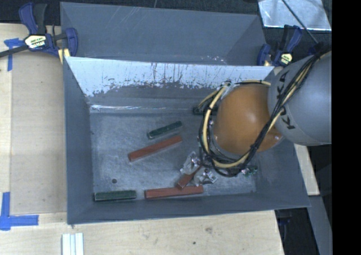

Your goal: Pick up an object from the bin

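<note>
Short reddish-brown stub [184, 181], a stubby tilted piece the same colour as the longer bars, lies on the floor of the grey metal bin [76, 135] toward the near right. Its near end touches or sits just beside the long reddish-brown bar [169, 193] that runs along the near wall.

The gripper [198, 172] is low over the floor at the stub's far-right end, below the rounded orange wrist cover [242, 121] and its looped cables. Its metal tip is either touching the stub or just beside it; I cannot tell which. I also cannot tell whether the pincer is apart, together or clamped on something.

As for progress, the stub looks to be resting on the floor and nothing is visibly raised. I judge the pick to be at the reach-or-grasp stage, with a sure grip, the lift and the carry out of the bin all left to do.

The other things lie well apart to the left:
- a second long reddish-brown bar [155, 148] mid-floor
- a short dark green bar [164, 130] just beyond that bar
- another dark green bar [115, 196] in the near-left corner
</note>
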You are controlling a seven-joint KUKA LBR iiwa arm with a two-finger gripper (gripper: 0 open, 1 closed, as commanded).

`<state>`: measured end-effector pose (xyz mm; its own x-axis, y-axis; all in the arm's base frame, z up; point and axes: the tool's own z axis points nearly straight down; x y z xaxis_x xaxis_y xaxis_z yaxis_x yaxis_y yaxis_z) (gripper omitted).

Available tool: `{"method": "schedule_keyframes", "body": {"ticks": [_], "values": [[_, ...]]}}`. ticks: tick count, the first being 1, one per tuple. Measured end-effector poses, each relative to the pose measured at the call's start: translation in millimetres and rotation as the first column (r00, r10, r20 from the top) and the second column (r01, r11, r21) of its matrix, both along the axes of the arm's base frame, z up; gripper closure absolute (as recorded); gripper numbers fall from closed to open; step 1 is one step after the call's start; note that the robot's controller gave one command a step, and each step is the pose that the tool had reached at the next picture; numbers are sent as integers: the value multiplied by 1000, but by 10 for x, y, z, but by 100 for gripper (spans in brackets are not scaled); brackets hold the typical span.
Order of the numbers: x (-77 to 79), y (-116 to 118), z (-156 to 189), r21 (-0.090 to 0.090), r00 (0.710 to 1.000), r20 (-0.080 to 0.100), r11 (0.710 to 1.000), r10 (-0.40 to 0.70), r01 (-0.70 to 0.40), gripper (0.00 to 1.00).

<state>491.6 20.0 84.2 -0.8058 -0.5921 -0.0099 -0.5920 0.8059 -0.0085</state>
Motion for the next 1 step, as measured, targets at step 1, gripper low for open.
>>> {"method": "schedule_keyframes", "body": {"ticks": [1], "values": [[-14, 3, 32, 0, 1000, -6, 1000, 0, 0, 100]]}}
